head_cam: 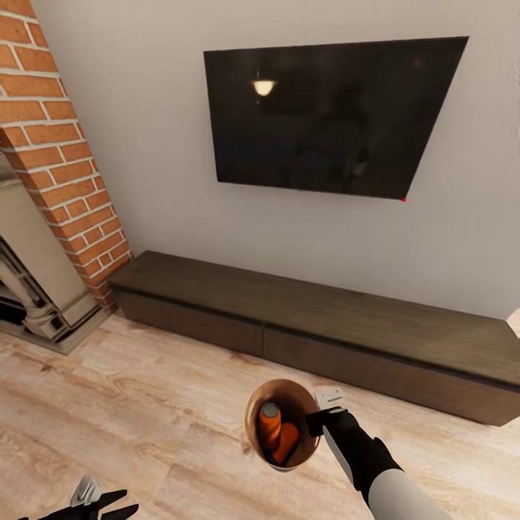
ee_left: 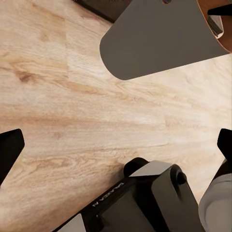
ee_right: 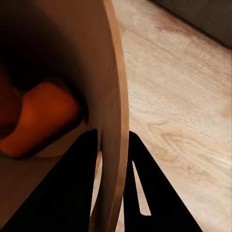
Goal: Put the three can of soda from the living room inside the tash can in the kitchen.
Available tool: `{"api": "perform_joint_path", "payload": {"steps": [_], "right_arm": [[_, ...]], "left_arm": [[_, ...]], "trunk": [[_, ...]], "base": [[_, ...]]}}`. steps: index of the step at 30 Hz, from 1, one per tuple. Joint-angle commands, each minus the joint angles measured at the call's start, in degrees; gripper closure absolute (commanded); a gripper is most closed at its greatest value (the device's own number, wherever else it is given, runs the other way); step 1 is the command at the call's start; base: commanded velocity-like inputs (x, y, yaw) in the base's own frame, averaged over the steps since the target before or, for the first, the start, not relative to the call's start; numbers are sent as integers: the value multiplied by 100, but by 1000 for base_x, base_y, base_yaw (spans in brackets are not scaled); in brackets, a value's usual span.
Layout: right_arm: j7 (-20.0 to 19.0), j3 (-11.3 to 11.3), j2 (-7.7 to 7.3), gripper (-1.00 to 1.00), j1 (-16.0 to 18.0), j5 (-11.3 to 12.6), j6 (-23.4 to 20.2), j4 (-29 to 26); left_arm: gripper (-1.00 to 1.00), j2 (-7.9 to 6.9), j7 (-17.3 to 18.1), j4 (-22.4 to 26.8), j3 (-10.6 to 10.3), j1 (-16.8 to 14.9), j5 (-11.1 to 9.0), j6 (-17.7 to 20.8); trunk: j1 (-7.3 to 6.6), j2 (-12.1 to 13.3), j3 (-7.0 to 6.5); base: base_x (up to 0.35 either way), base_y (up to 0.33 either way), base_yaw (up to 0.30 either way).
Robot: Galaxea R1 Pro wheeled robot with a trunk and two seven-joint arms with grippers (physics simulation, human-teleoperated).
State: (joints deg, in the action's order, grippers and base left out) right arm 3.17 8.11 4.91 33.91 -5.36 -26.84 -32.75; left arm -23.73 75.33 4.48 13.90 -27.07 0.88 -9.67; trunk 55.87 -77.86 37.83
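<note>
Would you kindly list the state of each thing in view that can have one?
Small round grey bin with copper inside: held off the floor by its rim.
Two orange soda cans: inside the bin, tilted.
Right gripper: jaws shut on the bin's rim.
Left gripper: jaws open, holding nothing.
Black wall TV: off.

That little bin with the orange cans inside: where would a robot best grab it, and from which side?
By its thin rim, which suits a two-finger pinch. The right pincer holds the bin that way, one finger inside the wall and one outside, coming from above on the side nearest its own arm. The open top leaves room, and the orange cans lie lower down.
</note>
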Motion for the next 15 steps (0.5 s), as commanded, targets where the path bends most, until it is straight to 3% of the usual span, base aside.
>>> {"api": "perform_joint_path", "payload": {"steps": [1, 15], "right_arm": [[-27, -2, 1, 100, 2, 35, 3, -3], [-27, -2, 1, 100, 2, 35, 3, -3]], "left_arm": [[-100, 3, 0, -1, -1, 0, 0, 0], [-100, 9, 0, -1, -1, 0, 0, 0]], "trunk": [[0, 0, -10], [0, 0, -143]], "base": [[0, 0, 0], [0, 0, 0]]}}
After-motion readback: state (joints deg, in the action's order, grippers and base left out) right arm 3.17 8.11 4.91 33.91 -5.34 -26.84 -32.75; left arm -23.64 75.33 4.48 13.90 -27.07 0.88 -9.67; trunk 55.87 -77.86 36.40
